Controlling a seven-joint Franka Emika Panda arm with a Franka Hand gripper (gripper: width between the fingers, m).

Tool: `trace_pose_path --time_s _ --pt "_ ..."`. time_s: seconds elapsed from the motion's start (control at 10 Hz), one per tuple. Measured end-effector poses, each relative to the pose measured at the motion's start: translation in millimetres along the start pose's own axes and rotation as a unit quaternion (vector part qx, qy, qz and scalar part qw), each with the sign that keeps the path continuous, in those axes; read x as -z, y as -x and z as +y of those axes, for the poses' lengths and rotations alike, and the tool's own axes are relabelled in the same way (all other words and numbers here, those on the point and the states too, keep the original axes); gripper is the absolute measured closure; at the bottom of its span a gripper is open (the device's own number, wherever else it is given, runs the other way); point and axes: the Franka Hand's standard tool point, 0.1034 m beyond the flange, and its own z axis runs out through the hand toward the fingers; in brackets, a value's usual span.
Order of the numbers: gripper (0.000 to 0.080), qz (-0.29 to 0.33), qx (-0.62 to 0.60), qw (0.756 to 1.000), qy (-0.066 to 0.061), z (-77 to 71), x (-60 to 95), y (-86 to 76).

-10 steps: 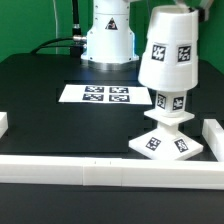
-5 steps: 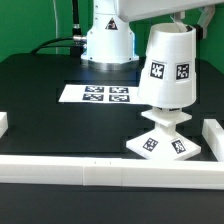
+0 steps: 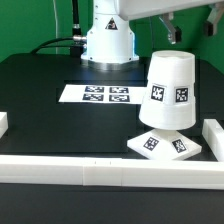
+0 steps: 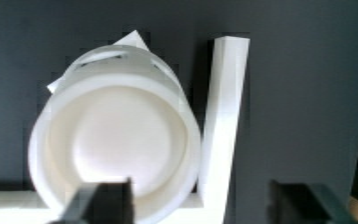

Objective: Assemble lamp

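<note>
Shade (image 3: 168, 92) covers bulb (hidden), on base (image 3: 163, 146); pincer (image 3: 171, 28) mostly cropped.

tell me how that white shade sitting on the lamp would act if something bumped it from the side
The shade looks like rigid plastic, so it would probably shift whole rather than flex. It seems to rest loosely over the bulb, right down on the small square base, so it may tilt or slip off. Its round, tapered wall suggests it would roll once off.
</note>
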Motion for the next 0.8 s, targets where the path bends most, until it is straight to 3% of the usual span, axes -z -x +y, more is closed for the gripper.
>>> trace_pose_path --time_s 0.1,0.2,0.3,0.8 --pt "0.0171 -0.003 -0.007 1.000 0.002 -3.5 5.6 2.3" --pt "0.0171 -0.003 -0.008 1.000 0.006 -7.4 9.6 3.4" --pt "0.0114 -0.004 -0.007 1.000 0.005 -5.7 7.0 3.4" --pt "0.0101 -0.006 -0.008 1.000 0.005 -4.7 4.9 3.6"
